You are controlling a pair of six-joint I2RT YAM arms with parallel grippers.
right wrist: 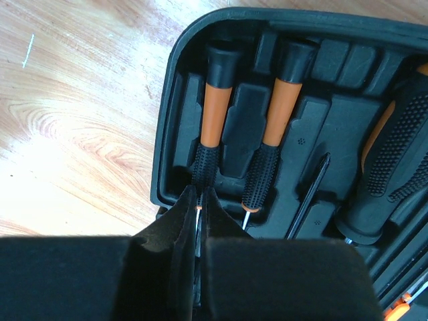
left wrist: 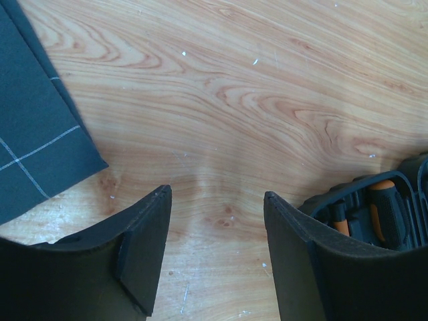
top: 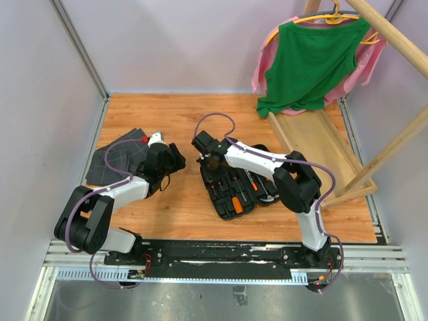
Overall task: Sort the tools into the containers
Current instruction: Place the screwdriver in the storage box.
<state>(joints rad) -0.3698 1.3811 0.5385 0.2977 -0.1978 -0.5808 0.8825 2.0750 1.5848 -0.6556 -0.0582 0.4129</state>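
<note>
The black tool case (top: pixel 231 184) lies open at the table's middle with orange-handled tools in its slots. In the right wrist view two thin orange-and-black screwdrivers (right wrist: pixel 212 117) (right wrist: pixel 274 114) lie side by side in the case's (right wrist: pixel 170 100) moulded slots, with a thick black handle (right wrist: pixel 394 160) at the right. My right gripper (right wrist: pixel 198 195) is shut on the steel shaft of the left screwdriver, at the case's far left corner (top: pixel 208 152). My left gripper (left wrist: pixel 215 195) is open and empty, low over bare wood just left of the case (left wrist: pixel 374 214).
A dark grey checked cloth (top: pixel 120 157) lies at the left and shows in the left wrist view (left wrist: pixel 33 127). A long wooden tray (top: pixel 321 147) leans at the back right under hanging green and pink clothes (top: pixel 311 60). Wooden poles cross the right side.
</note>
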